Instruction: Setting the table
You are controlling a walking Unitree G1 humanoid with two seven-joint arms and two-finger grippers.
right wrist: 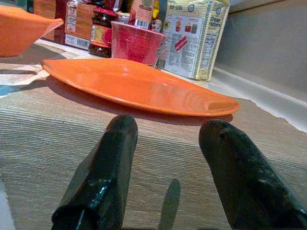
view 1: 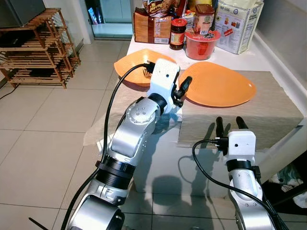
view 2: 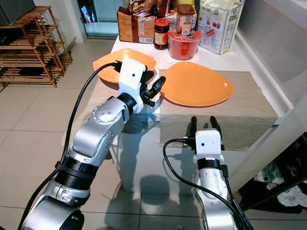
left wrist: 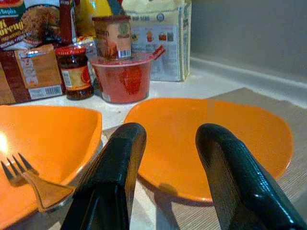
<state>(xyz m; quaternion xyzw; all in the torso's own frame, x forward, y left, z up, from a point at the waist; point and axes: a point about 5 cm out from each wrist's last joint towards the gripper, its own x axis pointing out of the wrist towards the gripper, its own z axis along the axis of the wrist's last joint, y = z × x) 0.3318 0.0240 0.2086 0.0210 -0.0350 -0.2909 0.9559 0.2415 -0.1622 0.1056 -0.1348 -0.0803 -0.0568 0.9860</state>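
A flat orange plate (view 1: pixel 218 85) lies on a beige placemat (view 1: pixel 268 110) on the white table. To its left sits an orange bowl (view 1: pixel 134 67) with a fork (left wrist: pixel 29 184) resting inside it. My left gripper (view 1: pixel 183 88) is open and holds nothing. It hovers between the bowl and the plate, pointing at the plate's near left rim. My right gripper (view 1: pixel 229 125) is also open and holds nothing. It sits low over the placemat's front edge, short of the plate (right wrist: pixel 139 84).
A red tub (view 1: pixel 202 44), a dark jar (view 1: pixel 178 33), a brown packet (view 1: pixel 152 26) and a white carton (view 1: pixel 237 24) crowd the back of the table. A wall ledge runs along the right. A wooden rack (view 1: pixel 36 45) stands on the tiled floor at far left.
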